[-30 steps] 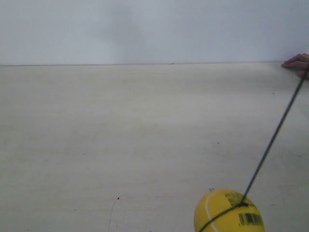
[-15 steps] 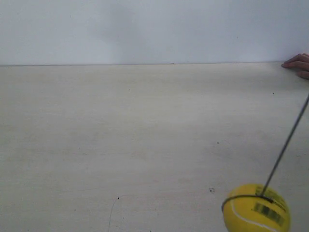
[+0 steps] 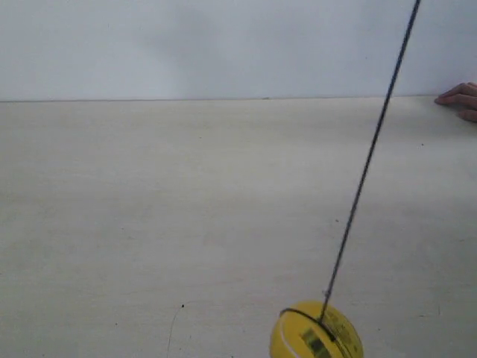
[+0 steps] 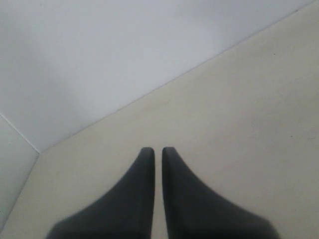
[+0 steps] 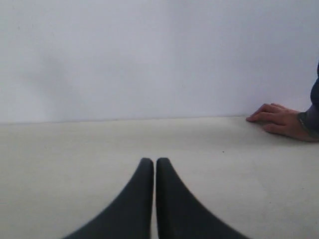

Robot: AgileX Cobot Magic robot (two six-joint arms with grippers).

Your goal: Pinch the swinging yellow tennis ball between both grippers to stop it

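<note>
String, thin and dark [image 3: 369,160], is running down at a slant from the top edge of the exterior view to a small bright yellow tennis ball [image 3: 317,335]. The ball is hanging right of the middle at that view's bottom edge, its underside cut off by the frame. A black band is circling the ball, a barcode sticker is facing the camera just below the string's end, and a white curved seam is showing on the side toward the view's left. The ball is hanging over a wide, pale cream table [image 3: 149,209]; whether it is touching the surface I cannot tell. Behind the table a plain white wall [image 3: 186,45] is rising. A person's bare hand [image 3: 460,101] is resting on the table's far edge at the view's right, well apart from the ball.

The left gripper [image 4: 157,151] is pointing its two black tapered fingers [image 4: 134,199] over the table toward the wall. They are sitting almost together, with only a thin slit between them and nothing in it. The right gripper [image 5: 154,162] is likewise pointing across the table at the wall, its black fingers [image 5: 174,204] meeting tip to tip or very nearly so, gripping nothing. In the right wrist view the hand [image 5: 278,119] is lying flat on the table by the wall, with a dark sleeve [image 5: 315,99] at its wrist.
</note>
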